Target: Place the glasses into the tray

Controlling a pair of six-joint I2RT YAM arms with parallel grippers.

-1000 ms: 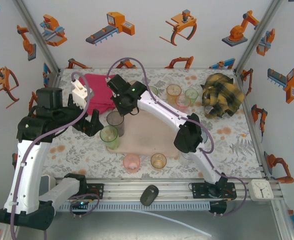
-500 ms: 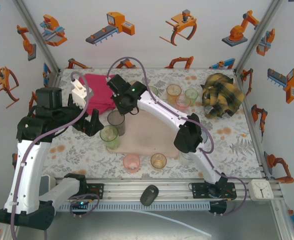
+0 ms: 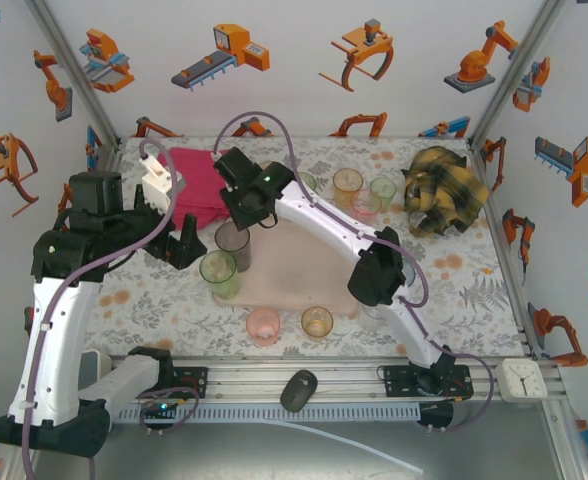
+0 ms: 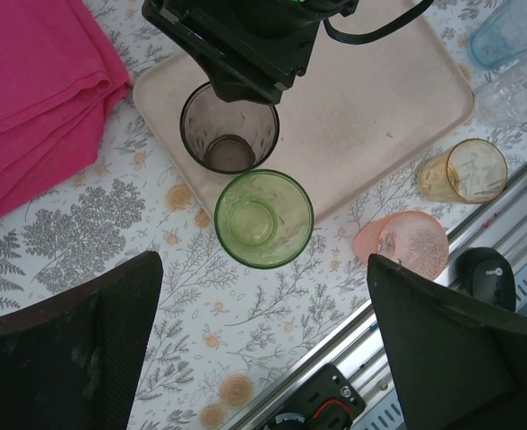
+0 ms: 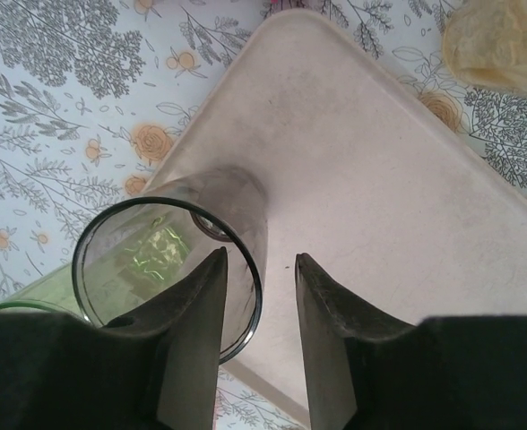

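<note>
Right gripper (image 5: 259, 260) has eased, jaws narrowly parted astride the smoky glass (image 5: 169, 251) (on the tray (image 5: 380, 179) corner); near rim hidden.

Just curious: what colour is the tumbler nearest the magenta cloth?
Smoky grey translucent tumbler; clearest in left wrist view.

No text or numbers can be read.

- A glass (image 3: 232, 243) is stood on the tray (image 3: 304, 270), in its far-left corner.
- A second glass (image 3: 219, 272) is set on the tray just before it, in the tray's near-left corner.
- A third glass (image 3: 264, 325) and a fourth glass (image 3: 317, 321) are placed side by side before the tray.
- Three glasses (image 3: 364, 205) are grouped behind the tray's right end.
- A cloth (image 3: 199, 185) is laid behind its left end.
</note>
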